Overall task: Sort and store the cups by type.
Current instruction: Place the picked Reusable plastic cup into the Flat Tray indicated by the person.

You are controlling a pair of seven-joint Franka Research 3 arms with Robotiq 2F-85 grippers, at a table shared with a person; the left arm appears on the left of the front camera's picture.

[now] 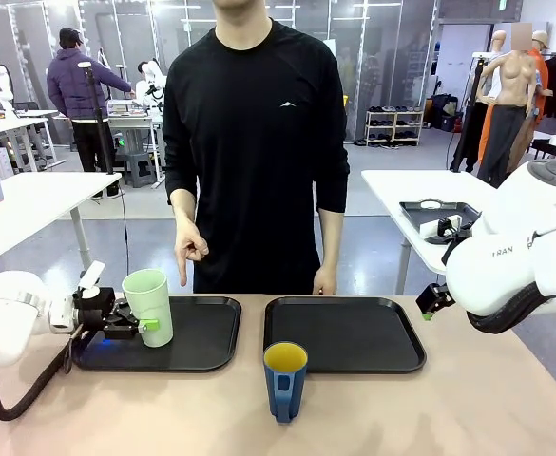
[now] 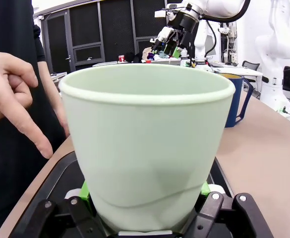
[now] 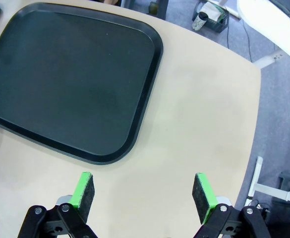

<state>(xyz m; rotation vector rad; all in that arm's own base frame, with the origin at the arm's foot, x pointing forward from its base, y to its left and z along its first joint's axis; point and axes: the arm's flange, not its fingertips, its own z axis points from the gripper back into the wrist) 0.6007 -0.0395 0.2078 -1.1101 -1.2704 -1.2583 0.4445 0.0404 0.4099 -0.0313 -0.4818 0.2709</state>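
Over left tray, about its middle | left claw clamped on upright mint tumbler; resting or hovering, cannot tell | blue mug upright near table front edge, before gap between trays; right claw apart, unladen, likelier taker

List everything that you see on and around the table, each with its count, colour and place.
tumbler: one, pale mint green, upright at the left tray
mug: one, dark blue, yellow inside, on the table in front of the trays
left tray: one, black
right tray: one, black, beside it
table: one, beige
person's hand: one, pointing down at the left tray
left gripper: shut on the tumbler
right gripper: open, above the table
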